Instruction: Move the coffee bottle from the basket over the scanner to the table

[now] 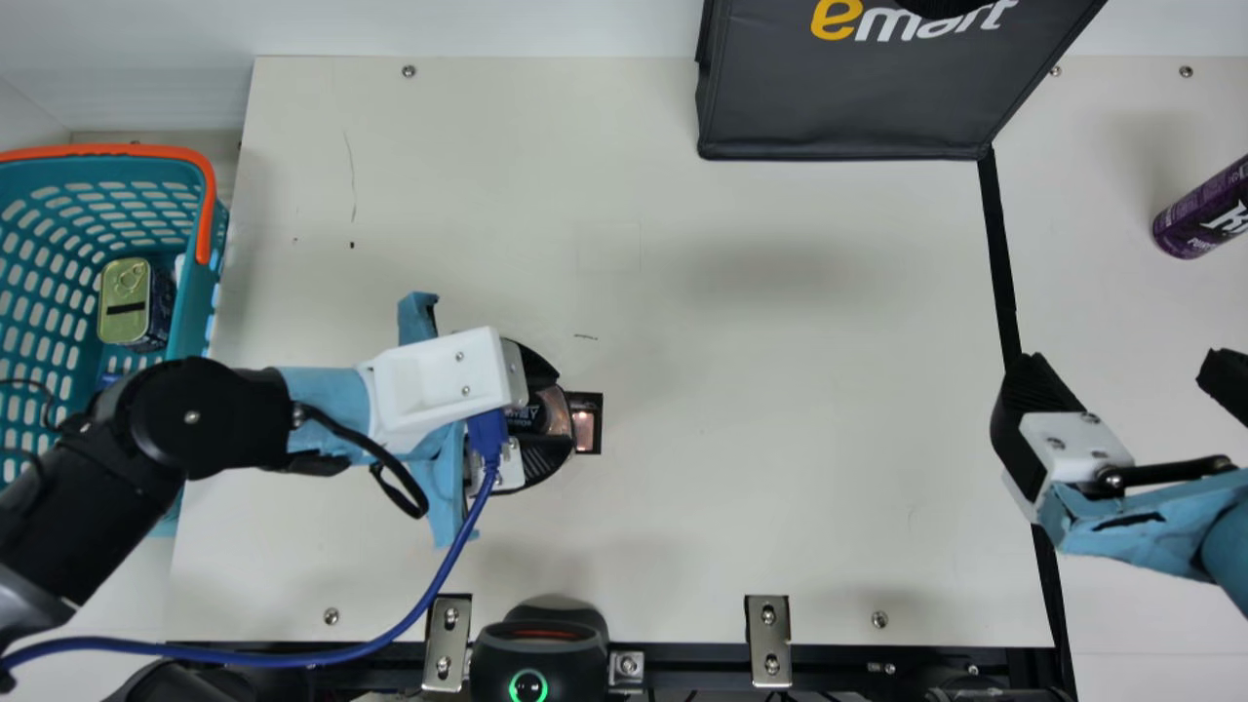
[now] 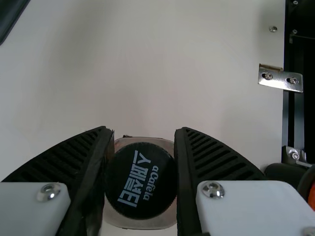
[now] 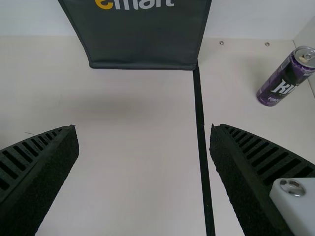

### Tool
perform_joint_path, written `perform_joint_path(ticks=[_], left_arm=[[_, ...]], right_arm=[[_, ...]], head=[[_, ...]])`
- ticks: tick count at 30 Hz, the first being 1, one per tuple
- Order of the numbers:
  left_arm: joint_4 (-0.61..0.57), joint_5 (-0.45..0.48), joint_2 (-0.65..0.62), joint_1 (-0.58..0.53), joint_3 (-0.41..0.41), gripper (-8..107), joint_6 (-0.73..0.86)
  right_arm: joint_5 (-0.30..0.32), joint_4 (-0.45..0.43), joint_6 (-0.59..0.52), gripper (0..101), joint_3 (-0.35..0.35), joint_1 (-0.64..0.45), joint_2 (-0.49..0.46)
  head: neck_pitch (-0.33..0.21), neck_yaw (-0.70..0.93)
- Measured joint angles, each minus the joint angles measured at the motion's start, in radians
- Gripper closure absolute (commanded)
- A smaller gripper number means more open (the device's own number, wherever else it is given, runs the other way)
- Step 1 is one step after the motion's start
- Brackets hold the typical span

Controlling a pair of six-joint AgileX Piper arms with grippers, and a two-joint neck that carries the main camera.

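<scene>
- Okay, left pincer: clamped on the coffee bottle, one ribbed finger on each side.
- Bottle: out of the basket, over the tabletop, between basket and right pincer. Dark cap with pale lettering faces the left wrist camera. Can't tell if its base touches down.
- Scanner: black, green ring lit, at the main view's bottom edge; the bottle is farther up that view, well apart from it.
- Right pincer: fingers wide apart, nothing between them; at the main view's right side, near the black strip on the tabletop.
- Basket: teal, perforated, orange handle, at the main view's left edge. Inside, a tin with a gold-coloured pull-tab lid. Left arm crosses over the basket's near part.
- Black bag: at the main view's top edge, pale and yellow print on its side.
- Purple can: at the main view's right edge, past the strip. Right wrist view catches it too, pull-tab end showing.
- Blue cable: runs from the left arm's wrist down to the main view's lower left.
- Metal brackets: along the tabletop's edge, one each side of the scanner.
</scene>
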Motion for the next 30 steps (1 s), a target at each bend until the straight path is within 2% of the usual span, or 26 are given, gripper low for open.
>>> perform_joint_path(ticks=[12, 19, 30], left_arm=[[0.069, -0.012, -0.076, -0.027, -0.023, 10, -0.141], [0.175, -0.018, -0.146, -0.023, -0.042, 9, -0.322], [0.448, 0.037, -0.242, -0.035, -0.088, 9, -0.741]], right_arm=[[0.001, 0.000, 0.000, 6, 0.000, 0.000, 0.000], [0.002, 0.000, 0.000, 6, 0.000, 0.000, 0.000], [0.002, 0.000, 0.000, 6, 0.000, 0.000, 0.000]], head=[[0.000, -0.002], [0.002, 0.000], [0.002, 0.000]])
